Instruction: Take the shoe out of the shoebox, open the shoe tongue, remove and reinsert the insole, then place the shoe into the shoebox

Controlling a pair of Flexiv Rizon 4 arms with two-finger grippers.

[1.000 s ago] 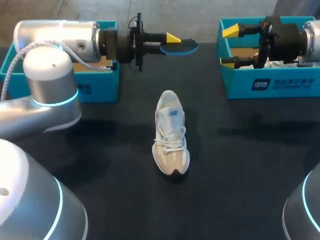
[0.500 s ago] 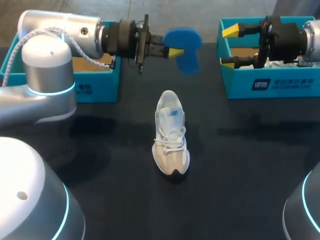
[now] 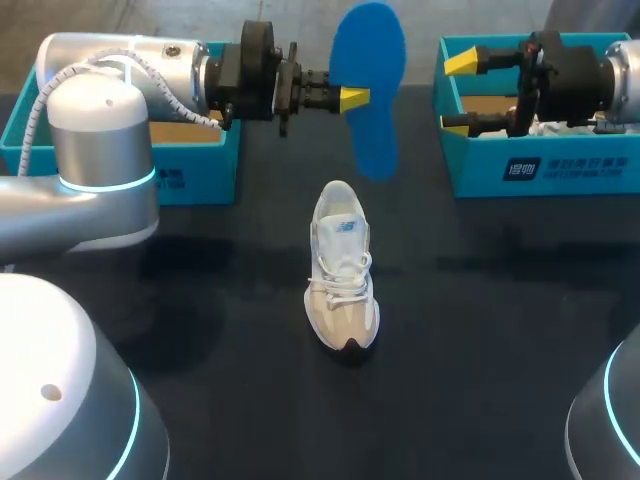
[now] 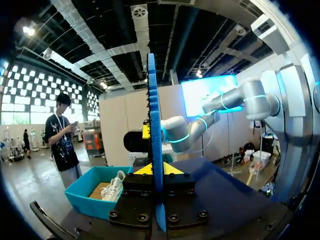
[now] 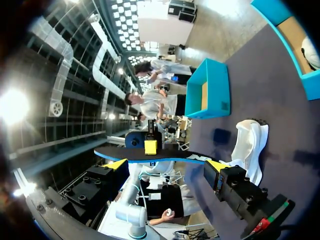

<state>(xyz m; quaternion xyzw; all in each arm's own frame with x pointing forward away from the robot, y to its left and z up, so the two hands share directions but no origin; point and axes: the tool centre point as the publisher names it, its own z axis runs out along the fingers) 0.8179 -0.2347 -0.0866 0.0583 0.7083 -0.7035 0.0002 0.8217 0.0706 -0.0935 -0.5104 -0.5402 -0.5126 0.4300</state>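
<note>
While the left gripper (image 3: pixel 352 99) pinches a blue foam insole (image 3: pixel 370 60) by its side edge between the yellow tips, the insole hangs in the air at the upper middle of the frame. Its long axis runs up and down and its broad face is turned to the head camera. In the left wrist view it shows edge-on (image 4: pixel 152 125), rising straight out from between the fingers.

Just below it in the head view, and apart from it, a white and beige lace-up sneaker (image 3: pixel 342 265) stands upright on the black table (image 3: pixel 480 330) at mid-frame, heel toward the top edge, dark toe toward the bottom.

The right gripper (image 3: pixel 458 95) sits at the upper right with its fingers spread wide and nothing between them, at the left end of a teal cardboard shoebox (image 3: pixel 560 168). The left wrist view shows a second white shoe (image 4: pixel 114 186) lying in that box.

Another teal shoebox (image 3: pixel 195 172) stands at the upper left, partly behind the left arm (image 3: pixel 120 70).
</note>
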